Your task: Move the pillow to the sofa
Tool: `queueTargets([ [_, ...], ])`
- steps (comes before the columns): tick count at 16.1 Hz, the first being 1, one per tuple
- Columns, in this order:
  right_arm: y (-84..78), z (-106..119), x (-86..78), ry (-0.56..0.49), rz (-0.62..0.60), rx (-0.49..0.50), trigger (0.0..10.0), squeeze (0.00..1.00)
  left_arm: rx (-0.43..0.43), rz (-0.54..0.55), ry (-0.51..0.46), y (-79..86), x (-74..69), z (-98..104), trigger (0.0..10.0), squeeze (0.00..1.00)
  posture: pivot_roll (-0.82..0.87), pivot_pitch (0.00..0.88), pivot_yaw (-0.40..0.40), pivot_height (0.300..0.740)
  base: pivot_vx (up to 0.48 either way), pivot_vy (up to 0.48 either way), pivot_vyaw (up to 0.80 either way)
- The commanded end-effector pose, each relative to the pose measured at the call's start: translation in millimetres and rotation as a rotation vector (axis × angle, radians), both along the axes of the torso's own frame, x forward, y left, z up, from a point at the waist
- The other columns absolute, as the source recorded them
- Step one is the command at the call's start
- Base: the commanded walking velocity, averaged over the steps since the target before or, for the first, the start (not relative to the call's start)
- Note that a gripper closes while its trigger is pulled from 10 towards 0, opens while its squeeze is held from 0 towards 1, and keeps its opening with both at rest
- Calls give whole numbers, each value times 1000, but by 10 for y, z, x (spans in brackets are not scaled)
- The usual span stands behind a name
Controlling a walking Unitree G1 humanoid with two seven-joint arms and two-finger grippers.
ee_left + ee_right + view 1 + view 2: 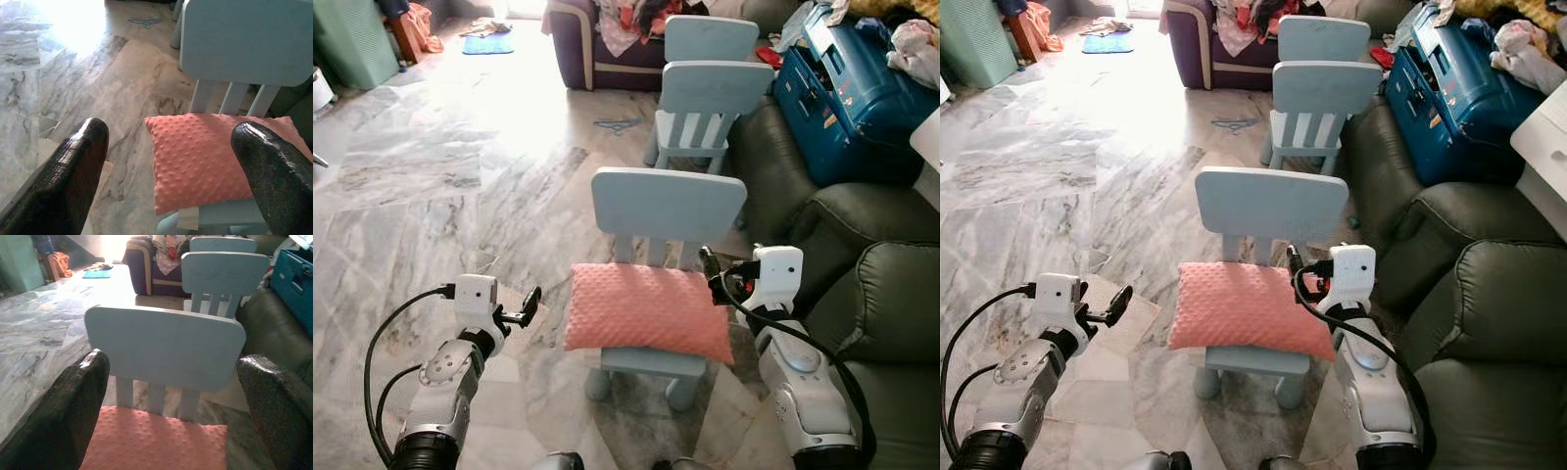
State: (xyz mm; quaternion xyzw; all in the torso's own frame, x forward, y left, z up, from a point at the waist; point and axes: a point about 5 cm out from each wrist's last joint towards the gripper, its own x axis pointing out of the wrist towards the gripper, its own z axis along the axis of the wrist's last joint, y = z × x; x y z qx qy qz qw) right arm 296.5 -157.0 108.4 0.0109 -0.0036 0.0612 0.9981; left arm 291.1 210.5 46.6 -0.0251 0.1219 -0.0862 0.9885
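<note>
With pink pillow [646,311] flat on chair [668,204] at frame centre, flanked by left gripper [530,304] and right gripper [708,264], fingers apart, ready for a two-sided lift

Three pale blue chairs [668,211] in a row, blue suitcase [847,93], marble floor [431,186]

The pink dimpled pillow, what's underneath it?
The pink dimpled pillow lies on a small pale blue chair; its seat front edge and legs show, but the pillow hides the seat top.
</note>
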Motion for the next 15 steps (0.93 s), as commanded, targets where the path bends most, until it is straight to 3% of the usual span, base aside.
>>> queueTargets([
  [1,-55,20,16,-2,-26,-2,10000,0,6,-14,8,-18,4,-17,10000,0,-88,132,-18,740,0,0,-800],
  [4,-58,23,19,-5,-25,-5,10000,0,4,-14,8,-28,-1,-24,10000,0,-86,134,-20,740,0,0,-800],
  [9,-30,39,33,-17,-11,-21,10000,0,3,-17,-1,-39,-22,-32,10000,0,-84,134,-24,740,0,0,0],
  [12,-39,38,30,-17,-7,-28,10000,0,-14,-10,-2,-39,-25,-35,10000,0,-85,132,-27,740,0,-480,0],
  [13,-42,41,32,-17,-7,-29,10000,0,-70,11,-17,-37,-19,-16,10000,0,-86,131,-28,740,0,0,0],
  [15,-41,44,35,-17,-6,-30,10000,0,-57,14,-3,-24,-16,-23,10000,0,-84,132,-28,740,0,0,0],
])
